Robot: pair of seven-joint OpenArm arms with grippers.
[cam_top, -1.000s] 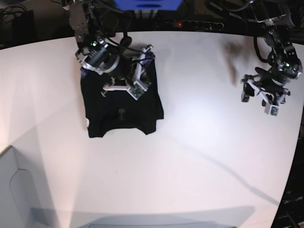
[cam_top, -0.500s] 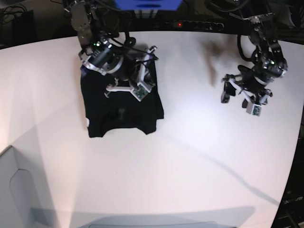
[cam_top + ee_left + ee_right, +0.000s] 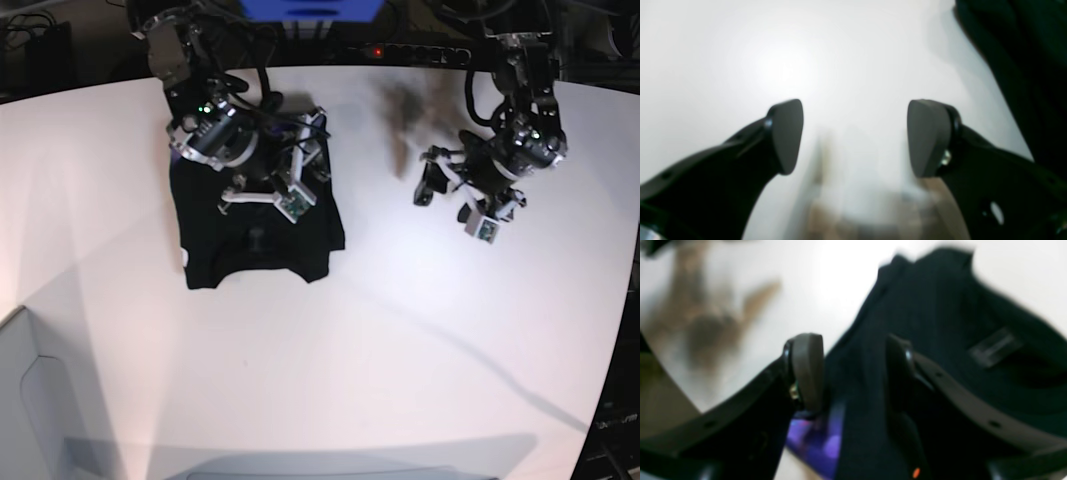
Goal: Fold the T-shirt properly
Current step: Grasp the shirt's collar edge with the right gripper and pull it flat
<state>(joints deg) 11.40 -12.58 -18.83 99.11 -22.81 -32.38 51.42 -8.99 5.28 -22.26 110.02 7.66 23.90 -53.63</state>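
T-shirt point(image 3: 255, 230): black, folded into a compact rough rectangle, lying flat on the white tabletop point(image 3: 400, 340) toward the far left of the base view, with a small white mark at its near left edge. Right wrist view adds detail not resolved from the base camera: raised folds of black cloth, a pale rectangular label point(image 3: 993, 346) on the fabric, too blurred to read, and a patch of purple print point(image 3: 820, 436) with a small orange spot showing under the cloth near the lower edge. No legible writing or brand in any view. Right gripper point(image 3: 296, 180): positioned directly over the far part of the T-shirt; in the right wrist view, jaws parted with a ridge of black cloth running between the pads point(image 3: 808, 370); contact with the cloth not determinable because of blur. Left gripper point(image 3: 455, 205): over bare tabletop, well apart from the T-shirt, to its right in the base view. Left wrist view confirms jaws wide apart, pads point(image 3: 786, 133) with nothing between them, only white surface below, plus a dark mass along the right edge of that view, too blurred to identify. Blurred brownish reflections on the glossy tabletop in both wrist views.
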